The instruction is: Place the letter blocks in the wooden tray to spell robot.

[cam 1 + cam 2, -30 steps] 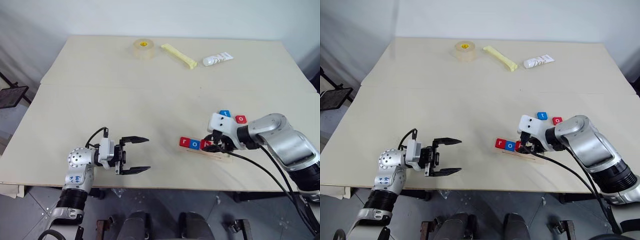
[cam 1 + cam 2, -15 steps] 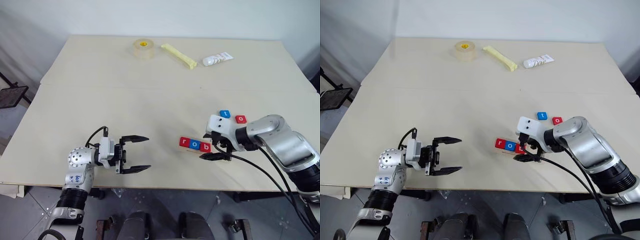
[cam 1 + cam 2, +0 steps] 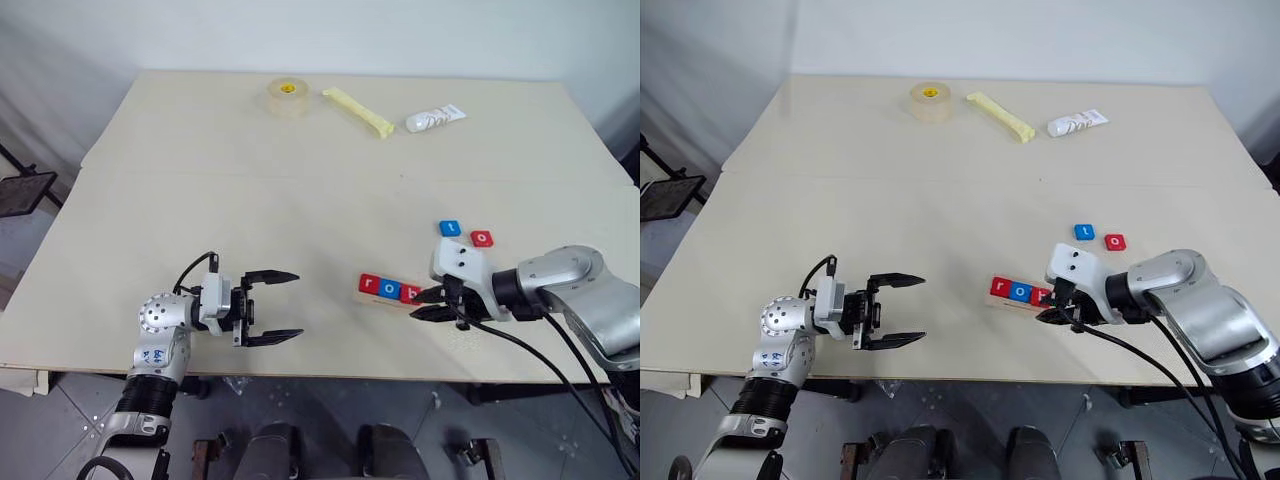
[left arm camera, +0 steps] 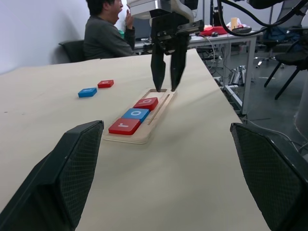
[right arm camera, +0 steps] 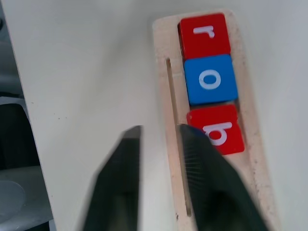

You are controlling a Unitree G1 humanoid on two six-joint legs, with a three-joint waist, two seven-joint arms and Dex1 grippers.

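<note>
The tray (image 4: 144,118) lay near the table's (image 3: 300,200) front edge, holding three tiles in a row: red r (image 5: 204,34), blue o (image 5: 211,79), red b (image 5: 216,130). The right gripper (image 4: 165,72) hung over the tray's bare end just past the b, fingers nearly together, holding nothing. The blue t (image 3: 450,228) and red o (image 3: 482,238) lay side by side behind the tray. The left gripper (image 3: 272,306) hovered well left of the tray, jaws spread and empty.

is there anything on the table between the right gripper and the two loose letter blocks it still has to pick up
Nothing visible. The right gripper hangs at the wooden tray beside the red b block. The loose blue block and loose red block lie farther back, with bare table between.
</note>
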